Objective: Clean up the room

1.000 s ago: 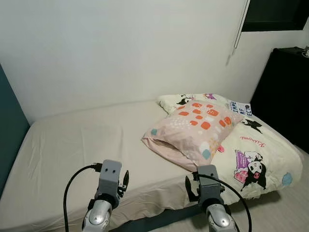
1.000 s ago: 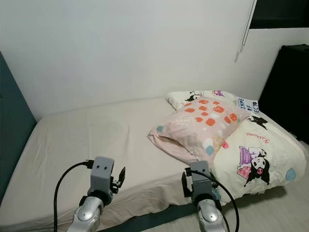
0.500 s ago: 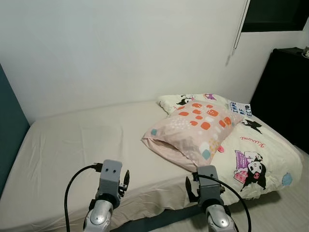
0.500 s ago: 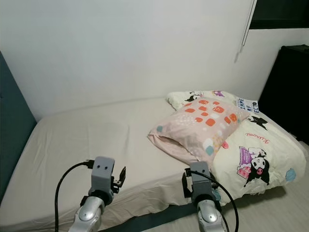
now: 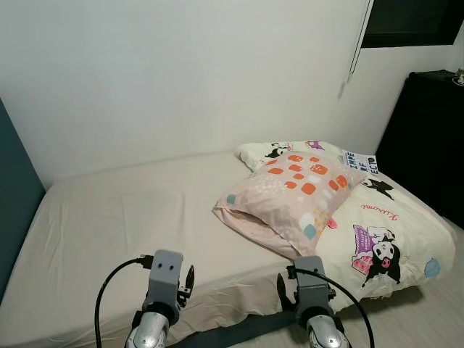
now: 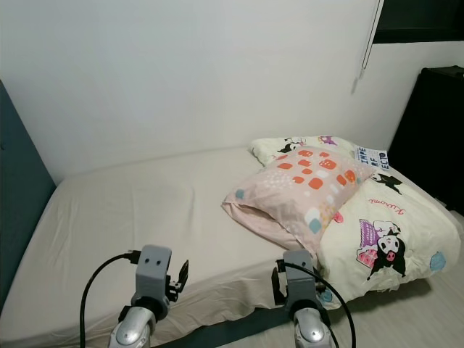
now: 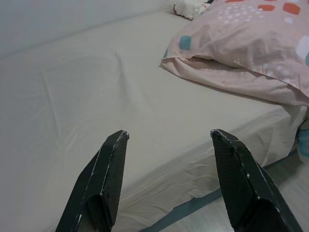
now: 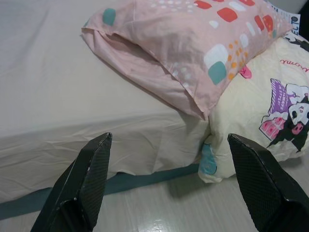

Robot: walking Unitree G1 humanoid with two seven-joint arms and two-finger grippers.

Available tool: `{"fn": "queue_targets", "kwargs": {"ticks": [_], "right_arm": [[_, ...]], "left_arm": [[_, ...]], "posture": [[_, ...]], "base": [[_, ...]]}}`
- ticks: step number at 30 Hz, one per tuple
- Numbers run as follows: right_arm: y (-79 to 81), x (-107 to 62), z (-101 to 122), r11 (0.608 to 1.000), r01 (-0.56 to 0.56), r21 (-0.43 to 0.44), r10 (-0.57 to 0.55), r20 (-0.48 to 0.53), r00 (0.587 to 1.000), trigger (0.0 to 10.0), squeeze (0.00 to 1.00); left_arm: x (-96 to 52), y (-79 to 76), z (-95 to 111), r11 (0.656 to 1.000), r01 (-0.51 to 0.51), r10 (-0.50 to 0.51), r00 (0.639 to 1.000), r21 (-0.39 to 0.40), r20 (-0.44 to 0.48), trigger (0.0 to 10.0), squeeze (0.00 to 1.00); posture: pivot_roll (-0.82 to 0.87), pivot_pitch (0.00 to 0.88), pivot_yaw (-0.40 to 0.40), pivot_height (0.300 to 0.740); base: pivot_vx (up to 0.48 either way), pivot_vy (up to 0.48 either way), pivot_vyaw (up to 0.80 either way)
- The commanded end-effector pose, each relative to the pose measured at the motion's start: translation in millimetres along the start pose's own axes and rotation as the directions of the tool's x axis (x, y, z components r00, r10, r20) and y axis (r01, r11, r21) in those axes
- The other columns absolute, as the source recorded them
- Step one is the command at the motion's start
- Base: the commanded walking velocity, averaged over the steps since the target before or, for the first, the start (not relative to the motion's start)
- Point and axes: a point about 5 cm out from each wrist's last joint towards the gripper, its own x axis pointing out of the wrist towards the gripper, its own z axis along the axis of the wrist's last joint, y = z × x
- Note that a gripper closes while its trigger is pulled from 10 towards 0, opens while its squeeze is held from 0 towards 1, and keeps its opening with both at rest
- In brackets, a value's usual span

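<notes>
Head views: the robot faces a bed (image 5: 109, 217) with a bare beige sheet; a pink patterned pillow (image 5: 286, 192) lies askew at the right-hand end, partly on a bunched cream cartoon-print duvet (image 5: 384, 232) that spills over the near edge. A dark cabinet (image 5: 428, 138) stands by the wall at right. Both arms are raised low before the near edge of the bed, empty. Left wrist view: the left claw (image 7: 166, 140) is wide open, holding nothing, with sheet beyond it and the pillow off to one side, well apart. Right wrist view: the right claw (image 8: 169, 145) is likewise spread wide and empty, with the pillow's open end and the duvet near but not touching. Judged step: approach, before any grasp; the next move probably calls for reaching the right claw forward to the pillow.
</notes>
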Motion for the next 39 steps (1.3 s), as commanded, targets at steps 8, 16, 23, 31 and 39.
{"fn": "queue_targets", "kwargs": {"ticks": [8, 16, 23, 31, 39], "right_arm": [[-4.3, -4.0, -4.1, 1.0, 0.006, -0.01, -0.006, -0.001, 1.0, 10.0, 0.0], [-6.8, -5.7, -6.7, 1.0, 0.021, -0.013, -0.021, -0.005, 1.0, 10.0, 0.0], [-7.5, -7.8, -9.4, 0.999, 0.032, -0.011, -0.032, -0.009, 0.999, 10.0, 0.0], [-7.4, -8.2, -9.9, 0.999, 0.038, -0.012, -0.038, -0.01, 0.999, 10.0, 0.0], [-6.6, -8.2, -10.2, 0.999, 0.038, -0.012, -0.038, -0.01, 0.999, 10.0, 0.0]], "left_arm": [[-4.6, -4.4, -2.2, 1.0, 0.024, -0.024, 1.0, 0.017, -0.006, 10.0, 0.0], [-5.2, -5.3, -2.6, 0.999, 0.032, -0.032, 0.999, 0.016, -0.008, 10.0, 0.0], [-6.8, -5.1, -4.4, 0.999, 0.034, -0.034, 0.999, 0.017, -0.012, 10.0, 0.0], [-7.4, -4.4, -5.5, 0.999, 0.031, -0.031, 0.999, 0.018, -0.017, 10.0, 0.0], [-7.9, -3.0, -5.9, 1.0, 0.025, -0.025, 1.0, 0.017, -0.019, 10.0, 0.0]], "posture": [[-0.03, 0.013, -0.003, 0.74], [-0.03, 0.0, 0.005, 0.74], [-0.04, 0.0, 0.008, 0.74], [-0.04, 0.0, 0.01, 0.74], [-0.03, 0.0, 0.01, 0.74]], "base": [[0.0, 0.0, 0.0], [0.0, 0.0, 0.0], [0.0, 0.0, 0.0], [0.0, 0.0, 0.0], [0.0, 0.0, 0.0]]}}
